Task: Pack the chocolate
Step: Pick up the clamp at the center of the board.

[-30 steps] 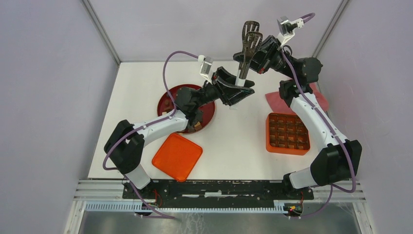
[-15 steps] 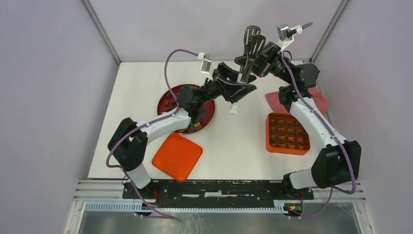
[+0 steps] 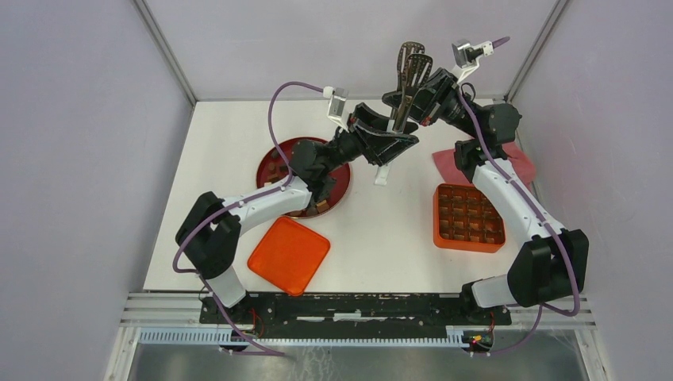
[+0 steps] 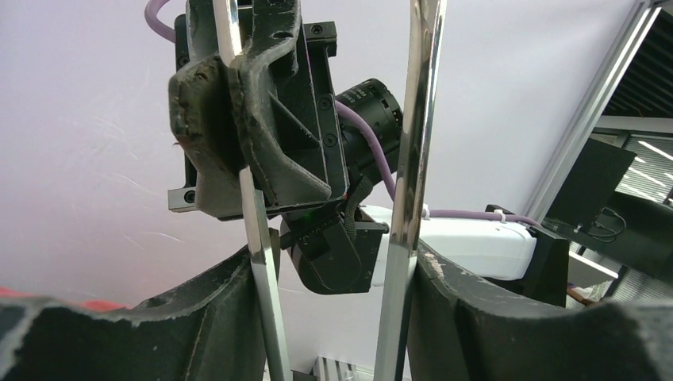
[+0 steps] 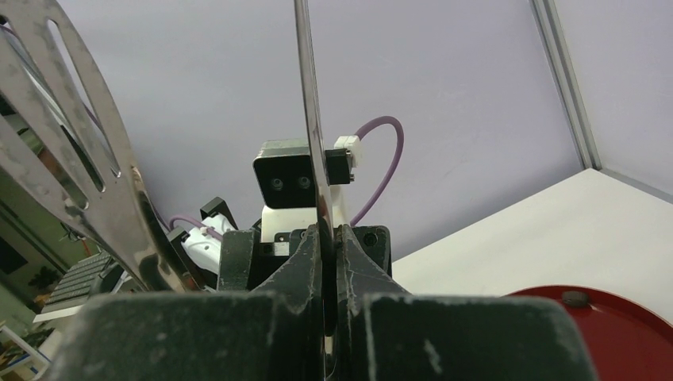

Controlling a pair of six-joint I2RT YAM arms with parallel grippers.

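Tongs (image 3: 410,67) upright above the bench (image 3: 397,238), slotted blades up. Right hand (image 5: 329,238) clenched on one leg. Left hand (image 3: 399,133) open round both legs, not yet gripping (a handover, I judge). Chocolate (image 3: 272,171) sits on the red plate (image 3: 341,184), below and left of both hands, under the left arm (image 3: 262,202), which is nearer. Count: one tongs, one plate, one grid box (image 3: 438,216); pieces mostly hidden, uncountable.
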